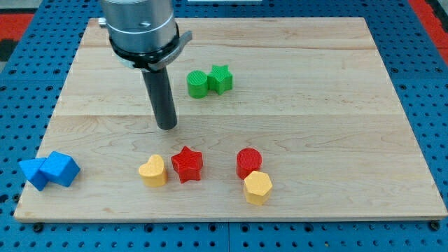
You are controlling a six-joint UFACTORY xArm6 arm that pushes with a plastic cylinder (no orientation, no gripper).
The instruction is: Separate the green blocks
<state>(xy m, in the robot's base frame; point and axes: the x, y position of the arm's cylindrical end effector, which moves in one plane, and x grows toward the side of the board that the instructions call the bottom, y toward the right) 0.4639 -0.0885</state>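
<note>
Two green blocks touch each other in the upper middle of the wooden board (315,105): a green round block (198,84) on the left and a green star (220,78) on the right. My tip (166,127) rests on the board below and to the left of the green round block, a short gap away from it. The rod runs up to the arm's grey body at the view's top.
A yellow heart (152,171) and a red star (187,164) lie below the tip. A red round block (248,162) touches a yellow hexagon (257,187). Two blue blocks (49,170) sit at the board's lower left edge.
</note>
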